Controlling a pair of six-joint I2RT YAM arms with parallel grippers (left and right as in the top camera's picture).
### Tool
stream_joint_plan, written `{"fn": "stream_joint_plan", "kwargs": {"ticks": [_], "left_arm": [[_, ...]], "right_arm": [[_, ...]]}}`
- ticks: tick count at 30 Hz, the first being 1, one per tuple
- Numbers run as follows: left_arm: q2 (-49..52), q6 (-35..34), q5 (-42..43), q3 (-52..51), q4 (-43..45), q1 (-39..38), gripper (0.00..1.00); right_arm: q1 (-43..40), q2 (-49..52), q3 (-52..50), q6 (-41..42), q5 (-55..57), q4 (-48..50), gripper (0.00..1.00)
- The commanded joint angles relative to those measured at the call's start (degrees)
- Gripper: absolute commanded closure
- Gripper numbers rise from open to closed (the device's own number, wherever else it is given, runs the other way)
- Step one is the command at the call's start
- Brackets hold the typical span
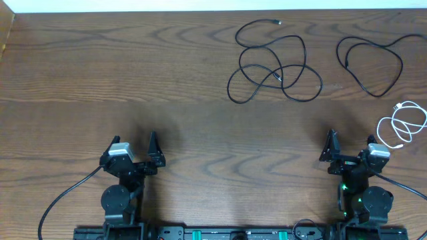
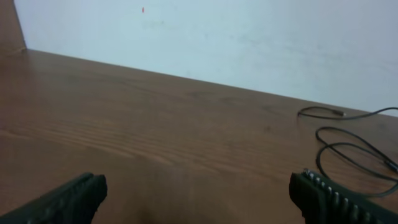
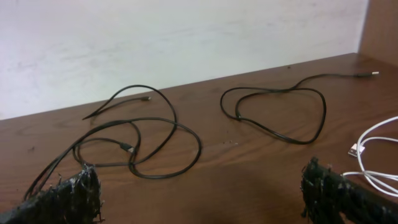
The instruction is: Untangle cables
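the left claw (image 1: pixel 133 144) and the right claw (image 1: pixel 351 144) sit at the near edge of the brown wood table (image 1: pixel 200 107). both claws have their fingers wide apart and hold nothing. just past the right claw, by the right edge, lies the short white cable (image 3: pixel 356 150), curled in loops. farther back is a black cable (image 1: pixel 347 61) in one big open loop. to its left, apart from it, the longer black cable (image 3: pixel 127 149) lies in many loops that cross over each other. behind the table stands a pale wall (image 2: pixel 249 37).
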Motion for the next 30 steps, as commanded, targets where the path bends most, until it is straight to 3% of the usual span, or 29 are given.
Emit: {"fn": "stream_joint_plan", "kwargs": {"ticks": [1,30], "left_arm": [[-0.5,3.2,-1.2,-0.6,-2.8,-0.3,0.00],[-0.3,5.5,-0.3,-0.6,-2.6,-0.3,0.00]], "right_arm": [[-0.2,-0.4,-0.1,0.4,0.4,-0.3,0.01],[-0.2,-0.4,-0.1,0.4,0.4,-0.2,0.01]]}}
